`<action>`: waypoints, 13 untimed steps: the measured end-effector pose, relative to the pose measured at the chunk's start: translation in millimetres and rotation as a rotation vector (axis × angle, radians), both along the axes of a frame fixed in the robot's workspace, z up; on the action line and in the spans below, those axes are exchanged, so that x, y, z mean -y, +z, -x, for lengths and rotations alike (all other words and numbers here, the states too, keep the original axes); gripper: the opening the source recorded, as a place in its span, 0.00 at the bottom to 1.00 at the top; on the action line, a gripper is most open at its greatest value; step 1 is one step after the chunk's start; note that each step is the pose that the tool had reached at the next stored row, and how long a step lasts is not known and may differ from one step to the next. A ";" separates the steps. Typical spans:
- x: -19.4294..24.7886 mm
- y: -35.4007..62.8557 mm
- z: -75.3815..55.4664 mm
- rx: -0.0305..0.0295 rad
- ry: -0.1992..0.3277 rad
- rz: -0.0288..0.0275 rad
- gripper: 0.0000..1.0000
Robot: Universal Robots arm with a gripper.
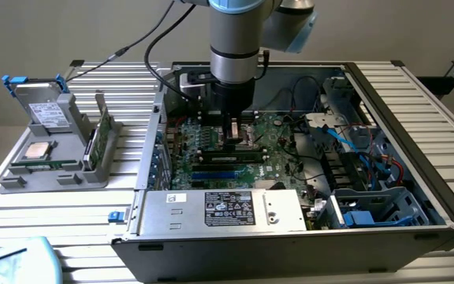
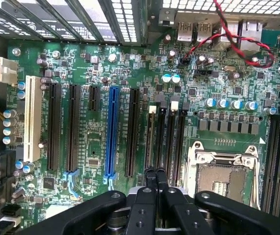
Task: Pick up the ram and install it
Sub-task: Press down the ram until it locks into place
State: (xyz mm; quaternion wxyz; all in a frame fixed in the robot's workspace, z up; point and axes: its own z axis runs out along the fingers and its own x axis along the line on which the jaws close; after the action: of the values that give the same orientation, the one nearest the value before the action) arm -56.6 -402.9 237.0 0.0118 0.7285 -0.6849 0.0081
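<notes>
A thin green ram [image 1: 99, 135] stands on edge in a grey holder [image 1: 54, 171], outside the case on the exterior view's left. My gripper [image 1: 233, 141] hangs inside the open computer case, low over the green motherboard [image 1: 282, 139] near its processor socket [image 2: 223, 174]. In the wrist view the gripper [image 2: 155, 172] is shut, its two black fingertips pressed together with nothing between them. Just in front of the gripper, a long dark stick with a white label [image 1: 231, 157] sits in the memory slot row.
The holder also carries a square silver processor [image 1: 38, 149] and a drive [image 1: 45, 109]. In the case are a power supply [image 1: 227, 208], loose cables [image 1: 345, 133] and a drive cage [image 1: 377, 207] on the exterior view's right. Expansion slots [image 2: 112, 132] line the board.
</notes>
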 end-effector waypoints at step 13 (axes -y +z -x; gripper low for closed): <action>2.5 8.0 -16.8 -0.0060 0.000 -0.0012 0.10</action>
State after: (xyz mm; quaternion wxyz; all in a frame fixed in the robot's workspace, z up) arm -39.8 -405.4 245.0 0.0134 0.7285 -0.6849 0.0055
